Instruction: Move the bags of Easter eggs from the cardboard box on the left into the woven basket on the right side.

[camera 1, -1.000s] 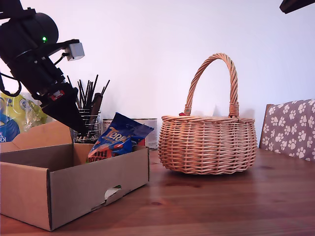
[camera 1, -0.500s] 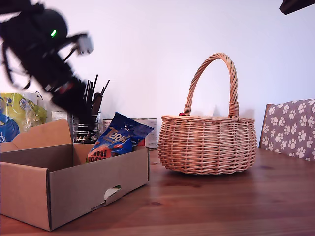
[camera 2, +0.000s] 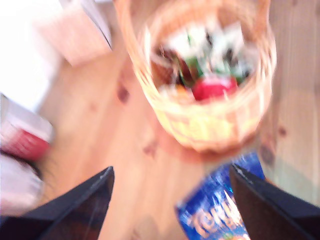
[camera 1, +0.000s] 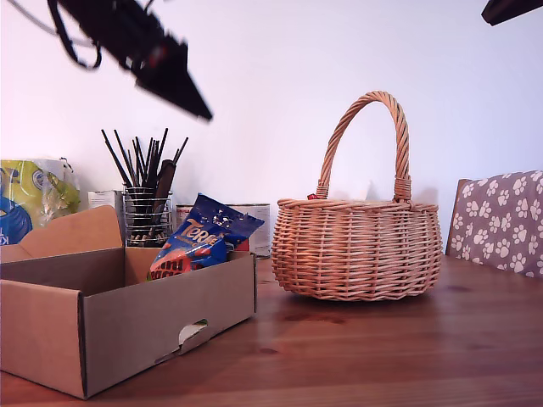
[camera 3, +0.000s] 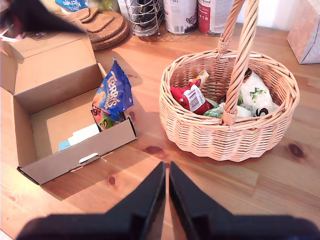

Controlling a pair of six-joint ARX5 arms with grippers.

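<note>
Change since earlier: risen and swung toward the basket side, the dark arm (camera 1: 136,47) that reached down behind the cardboard box a second ago now sits high near the exterior view's top left, blurred; the bag, box and basket lie as before.
Exterior view, bag: one blue bag of Easter eggs (camera 1: 202,240) leans inside the cardboard box (camera 1: 127,322) against its wall nearest the woven basket (camera 1: 356,250), well below the raised arm.
Exterior view, bag's axis: long axis tilted, upper end pointing up and toward the basket, lower end down in the box.
Exterior view, surroundings: a wire pencil holder (camera 1: 148,216) stands behind the box; a yellow-and-blue bag (camera 1: 30,203) is at the view's left edge.
First wrist view: heavily blurred; the first gripper (camera 2: 172,200) has its jaws spread wide with nothing between them; the bag shows past the jaws, the basket beyond it, holding mixed items.
Second wrist view: the second gripper (camera 3: 166,195) has its two fingers pressed together, holding nothing, above bare tabletop (camera 3: 280,175) near the table's front edge.
Second wrist view, bag: it stands propped in the box's corner nearest the basket, apart from this gripper.
</note>
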